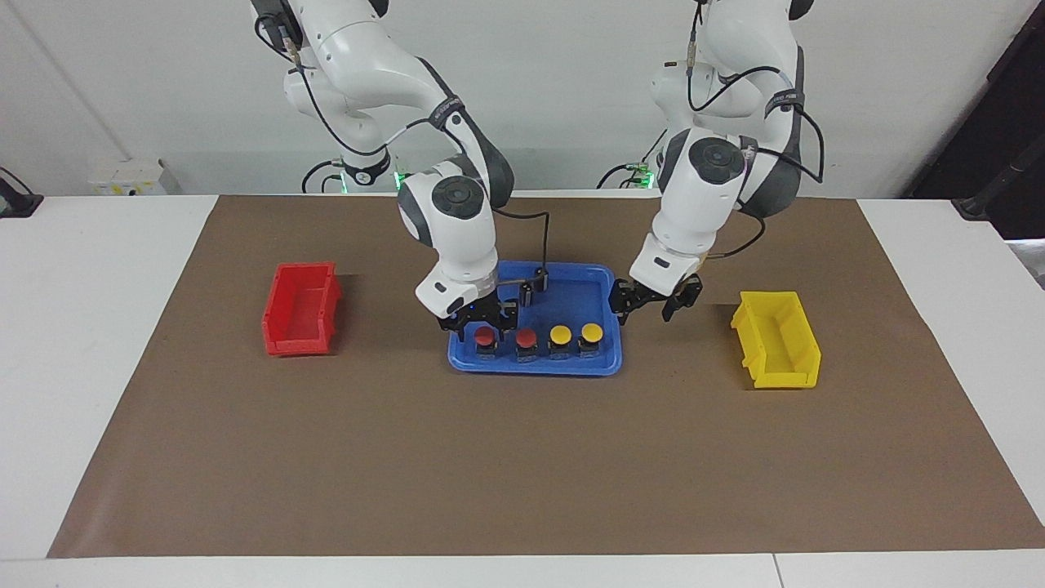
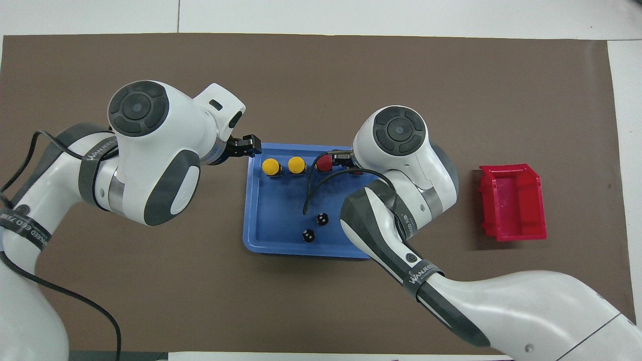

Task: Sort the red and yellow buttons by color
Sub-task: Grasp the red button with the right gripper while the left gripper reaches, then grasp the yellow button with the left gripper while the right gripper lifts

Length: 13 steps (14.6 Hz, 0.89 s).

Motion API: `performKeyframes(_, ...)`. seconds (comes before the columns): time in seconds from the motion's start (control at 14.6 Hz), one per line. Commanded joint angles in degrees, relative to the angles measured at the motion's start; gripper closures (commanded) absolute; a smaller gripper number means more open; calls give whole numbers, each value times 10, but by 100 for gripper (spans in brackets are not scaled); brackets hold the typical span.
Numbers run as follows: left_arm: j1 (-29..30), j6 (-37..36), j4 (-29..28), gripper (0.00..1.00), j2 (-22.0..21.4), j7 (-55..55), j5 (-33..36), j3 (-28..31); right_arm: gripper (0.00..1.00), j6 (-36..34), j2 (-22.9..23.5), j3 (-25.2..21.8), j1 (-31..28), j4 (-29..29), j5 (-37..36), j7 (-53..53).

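Observation:
Four buttons stand in a row in the blue tray [image 1: 535,369], along the edge farthest from the robots: two red [image 1: 485,336] [image 1: 526,337] and two yellow [image 1: 560,334] [image 1: 591,331]. My right gripper [image 1: 483,326] is open and low over the red button at the row's end toward the right arm, with a finger on each side of its cap. My left gripper [image 1: 651,308] is open and hangs just outside the tray's edge toward the left arm's end, near the yellow buttons [image 2: 271,166] [image 2: 296,164]. In the overhead view the right wrist hides most of the end red button.
A red bin [image 1: 300,309] stands toward the right arm's end of the brown mat, and a yellow bin [image 1: 775,339] toward the left arm's end. Two small dark cylinders [image 2: 322,218] [image 2: 308,235] stand in the tray nearer the robots. A black cable hangs over the tray.

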Motion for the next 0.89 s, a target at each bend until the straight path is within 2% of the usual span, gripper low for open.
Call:
performKeyframes(0.0, -30, 29, -9, 17, 9, -36, -9, 8, 28, 20, 0, 3, -1, -7, -15, 14)
performKeyframes(0.27, -59, 68, -41, 23, 10, -63, -9, 8, 43, 22, 0, 3, -1, -8, -16, 13)
performKeyframes(0.68, -69, 96, -47, 26, 33, -73, -8, 9, 51, 24, -1, 4, 1, -17, -16, 13)
performKeyframes(0.82, -65, 98, -45, 27, 34, -72, -8, 10, 62, 26, -2, 4, 0, -21, -16, 9)
